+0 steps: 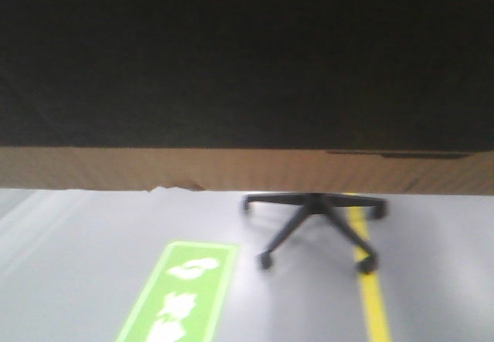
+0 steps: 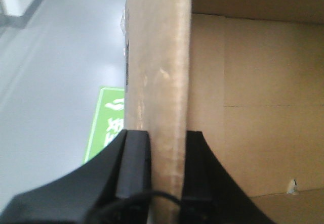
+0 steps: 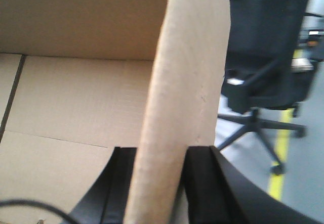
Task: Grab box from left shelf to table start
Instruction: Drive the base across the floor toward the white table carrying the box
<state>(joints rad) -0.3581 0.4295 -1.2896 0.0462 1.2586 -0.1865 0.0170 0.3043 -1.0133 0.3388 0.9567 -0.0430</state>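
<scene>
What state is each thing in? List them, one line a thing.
box: open-topped, held up off the floor, small tear on its lower edge
left claw: shut on a box wall
right claw: shut on a box wall
chair: upright on its wheels
floor sign: lying flat on the floor
</scene>
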